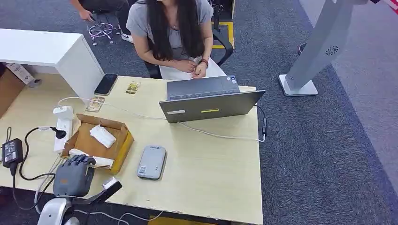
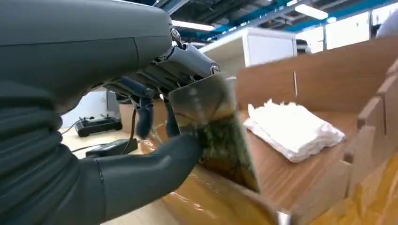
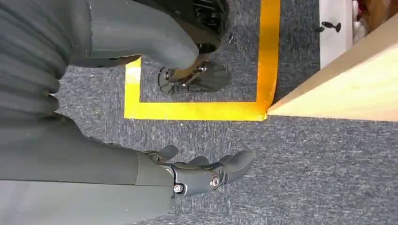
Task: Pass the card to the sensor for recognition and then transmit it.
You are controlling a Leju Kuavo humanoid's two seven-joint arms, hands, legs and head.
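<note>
Holding a card over the cardboard box, the left hand (image 1: 73, 174) works at the near-left corner of the wooden table (image 1: 211, 168).

On the table, largest first: the open grey laptop (image 1: 210, 101) before a seated person (image 1: 171, 33); the cardboard box (image 1: 98, 140) with white tissue (image 2: 293, 129) inside; the grey sensor (image 1: 151, 162) lying just right of the box; a black phone (image 1: 106, 84). The card (image 2: 213, 129) is pinched between the left hand's thumb and fingers (image 2: 192, 58), tilted at the box's near edge. The right hand (image 3: 206, 173) hangs above carpet, fingers loosely apart, holding nothing.
</note>
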